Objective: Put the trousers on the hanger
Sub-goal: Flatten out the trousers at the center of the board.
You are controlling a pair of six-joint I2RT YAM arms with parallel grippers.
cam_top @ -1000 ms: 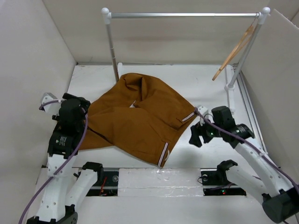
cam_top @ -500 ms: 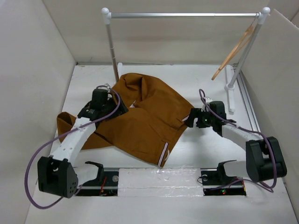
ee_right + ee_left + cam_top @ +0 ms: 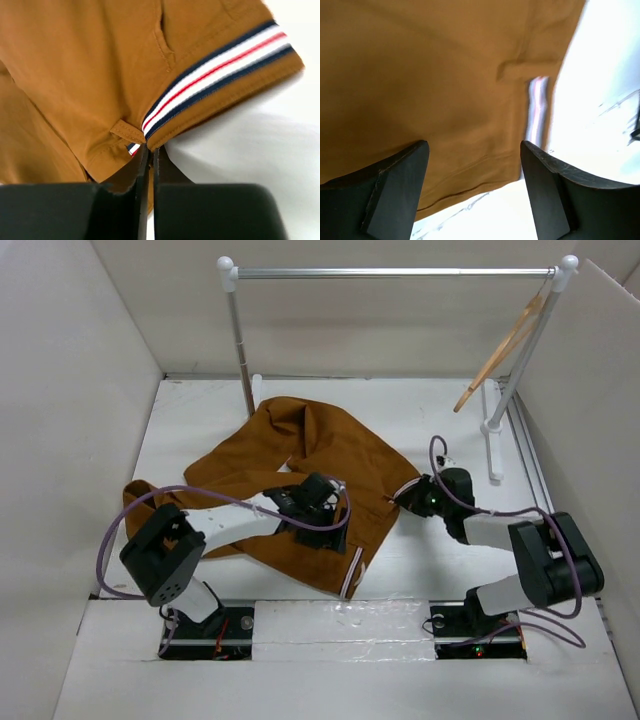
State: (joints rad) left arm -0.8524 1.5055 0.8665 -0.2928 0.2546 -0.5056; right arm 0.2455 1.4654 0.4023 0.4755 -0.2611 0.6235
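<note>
The rust-brown trousers [image 3: 300, 455] lie crumpled flat across the middle of the table. The light wooden hanger [image 3: 500, 345] hangs from the right end of the rail, far from both arms. My left gripper [image 3: 335, 525] hovers low over the trousers' near edge; the left wrist view shows it [image 3: 475, 185] open, with brown cloth [image 3: 420, 75] and white table below and nothing between its fingers. My right gripper [image 3: 405, 495] is at the trousers' right corner. The right wrist view shows it [image 3: 150, 155] shut on the waistband edge just below the striped trim [image 3: 215, 65].
A silver rail [image 3: 390, 273] on white posts spans the back of the table, its right post base [image 3: 492, 430] standing near my right arm. White walls enclose the table on the left, back and right. A trouser leg [image 3: 140, 500] trails toward the left wall.
My left arm has swung from the left side across the trousers to their near right edge, opening wider. My right gripper has moved onto the waistband corner and shut on it.
</note>
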